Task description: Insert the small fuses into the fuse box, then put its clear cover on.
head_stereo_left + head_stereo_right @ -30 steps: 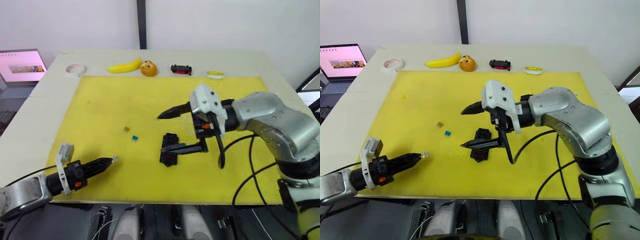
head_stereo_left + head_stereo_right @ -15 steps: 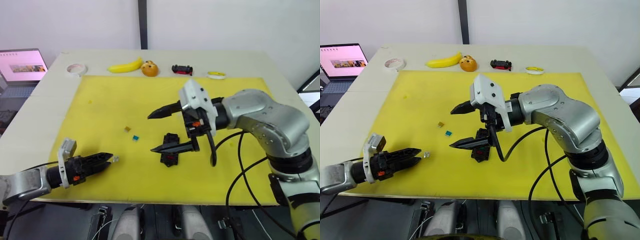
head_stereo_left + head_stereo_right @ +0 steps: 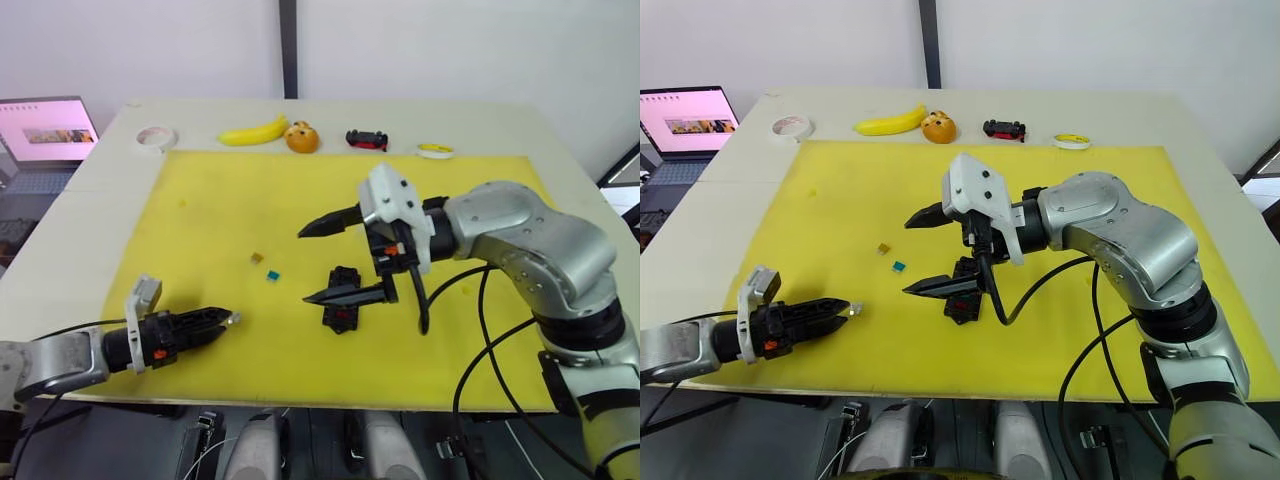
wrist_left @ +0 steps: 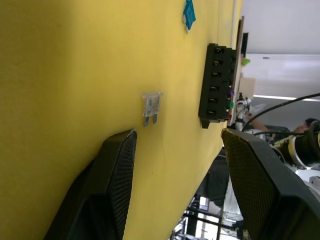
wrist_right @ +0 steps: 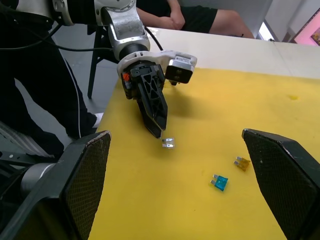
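Left gripper (image 4: 175, 195) fingers apart; grey-white fuse (image 4: 151, 106) lies just beyond its tips, prongs toward it; right gripper (image 3: 925, 250) open, farther off.

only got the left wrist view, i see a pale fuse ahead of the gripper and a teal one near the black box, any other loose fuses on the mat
Observer: Yes, a brown fuse lies just beyond the teal fuse, apart from it.
Operator: where's the right gripper
Observer: The right gripper hangs wide open above the mat beside those two fuses; in the head views its lower finger crosses the fuse box.
Operator: anything past the mat
Observer: A banana and a toy car lie near the table's far edge.
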